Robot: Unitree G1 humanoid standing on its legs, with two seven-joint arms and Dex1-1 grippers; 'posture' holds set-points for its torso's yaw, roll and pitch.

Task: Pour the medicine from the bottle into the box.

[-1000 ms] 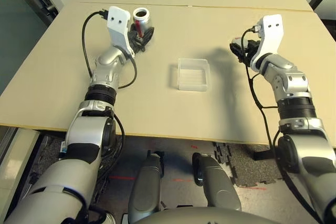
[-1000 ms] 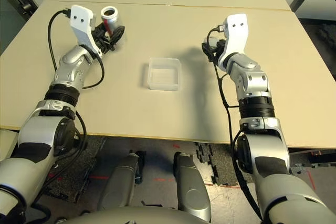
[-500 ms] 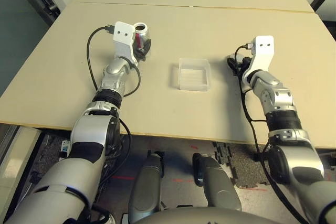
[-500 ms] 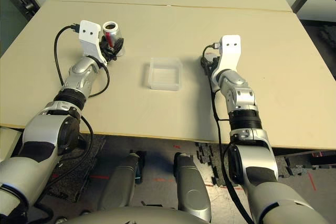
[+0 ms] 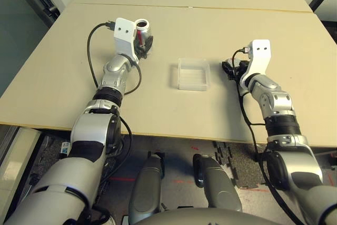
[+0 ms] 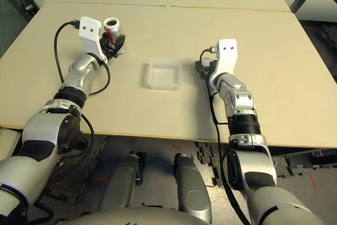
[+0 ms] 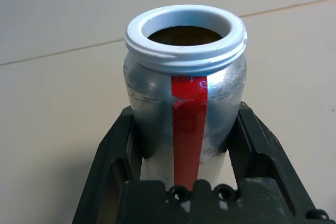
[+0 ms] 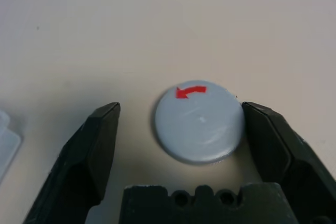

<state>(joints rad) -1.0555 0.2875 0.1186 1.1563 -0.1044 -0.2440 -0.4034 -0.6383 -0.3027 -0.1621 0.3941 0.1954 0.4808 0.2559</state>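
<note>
Two black fingers of the left gripper (image 7: 184, 145) pinch the small silver-grey, red-striped, uncapped bottle (image 7: 185, 82) mid-body (light, slick metal, probably), while the right gripper (image 8: 197, 129) sits spread around the loose grey cap (image 8: 199, 121)

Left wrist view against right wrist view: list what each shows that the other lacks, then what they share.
Left wrist alone: the left hand clamped on the open bottle, red stripe facing the camera, dark inside the mouth. Right wrist alone: the right hand open around the loose grey cap lying on the table, and a corner of the box. Shared: the beige table.
</note>
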